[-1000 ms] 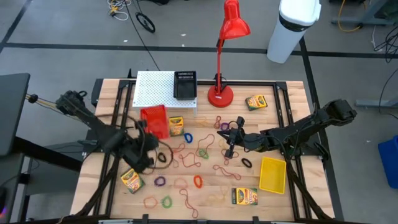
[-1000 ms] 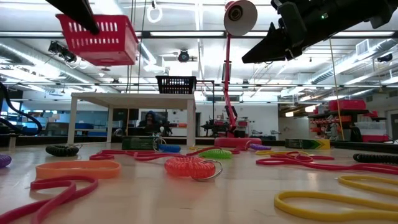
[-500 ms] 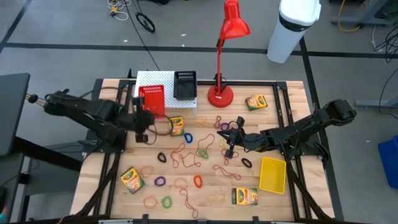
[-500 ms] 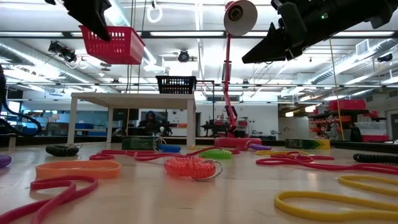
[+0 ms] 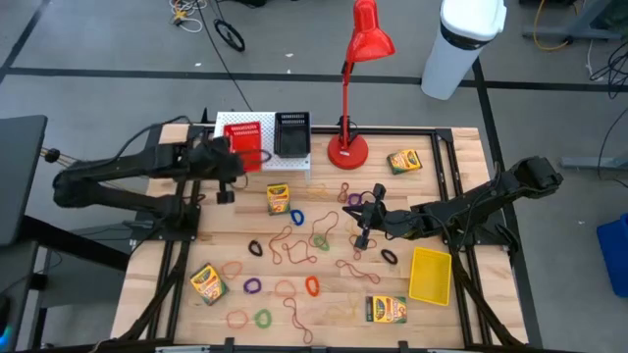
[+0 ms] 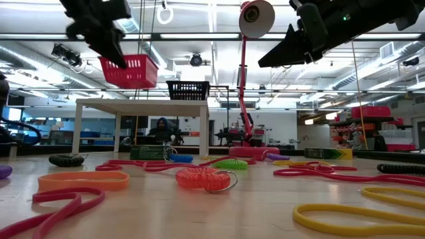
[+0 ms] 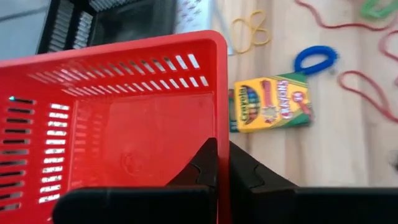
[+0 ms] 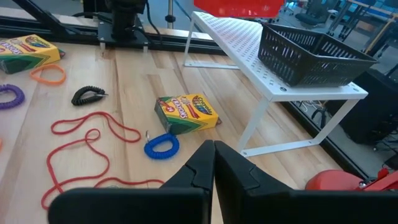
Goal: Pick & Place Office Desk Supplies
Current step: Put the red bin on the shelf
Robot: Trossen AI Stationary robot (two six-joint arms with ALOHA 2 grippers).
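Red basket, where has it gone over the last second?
The left pincer, shut on the red basket, carried it from the table's middle-left up over the white rack, beside the black basket. The right pincer stayed shut above the rubber bands; the supplies didn't move.

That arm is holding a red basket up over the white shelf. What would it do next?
Probably lower it. The left end effector is shut on the red basket, which hangs above the white rack beside the black basket, so setting it down there looks likely.

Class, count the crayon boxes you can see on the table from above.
4: one beside the lamp base, one below the white rack, one near the front left, one front right beside the yellow bin. Others could be hidden.
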